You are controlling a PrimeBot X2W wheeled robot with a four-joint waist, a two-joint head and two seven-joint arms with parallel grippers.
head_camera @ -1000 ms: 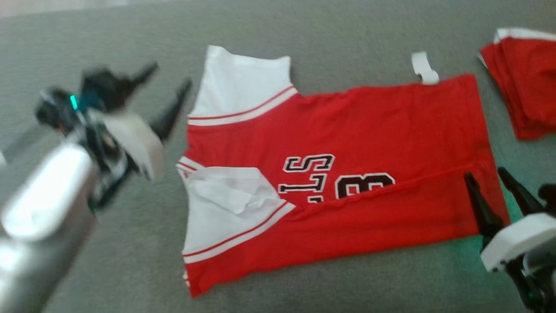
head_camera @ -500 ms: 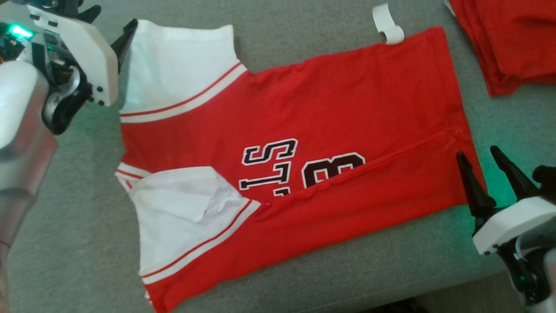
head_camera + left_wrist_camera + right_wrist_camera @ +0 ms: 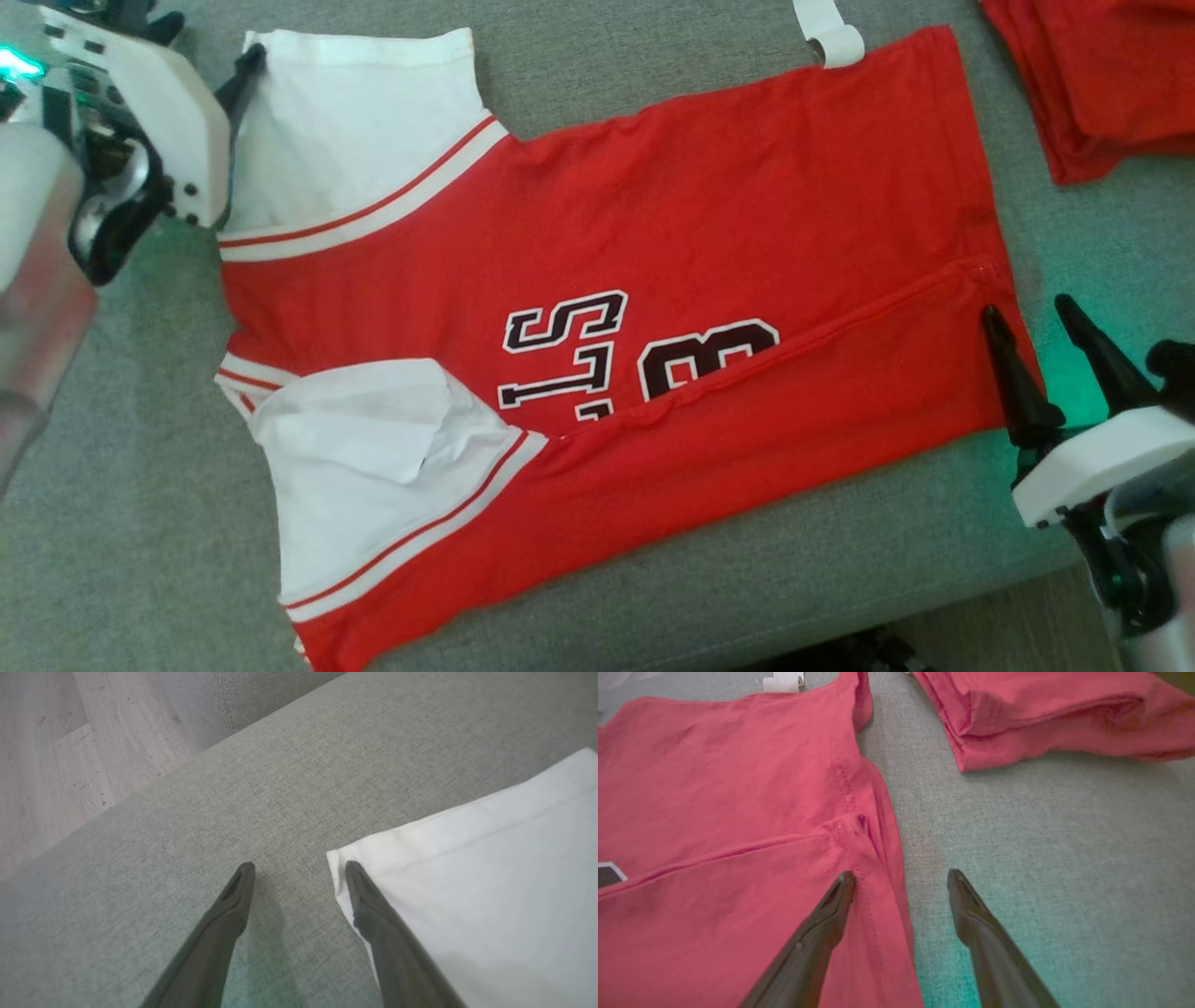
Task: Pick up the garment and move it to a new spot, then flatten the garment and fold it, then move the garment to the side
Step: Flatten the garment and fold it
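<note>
A red garment [image 3: 653, 233] with white sleeves and dark lettering lies flat on the grey cushion [image 3: 140, 513]. Its near long edge is folded up over the lettering. At the far left, my left gripper [image 3: 213, 37] is open beside the corner of the upper white sleeve [image 3: 355, 121]. In the left wrist view that gripper [image 3: 300, 865] has one fingertip over the sleeve's [image 3: 467, 882] corner and the other over bare cushion. My right gripper [image 3: 1027, 308] is open at the garment's right hem. In the right wrist view that gripper [image 3: 901, 873] straddles the hem edge of the garment [image 3: 738, 788].
A pile of folded red cloth [image 3: 1102, 84] lies at the far right, close to the garment's hem, and the pile [image 3: 1041, 714] is ahead of my right fingers. A white loop of tape [image 3: 831, 37] sits at the garment's far edge. Wooden floor [image 3: 70, 742] lies past the cushion's edge.
The head camera has shifted, so the whole picture moved. My left arm has swung from left of the garment up to the upper sleeve's corner. The right gripper stays by the hem.
</note>
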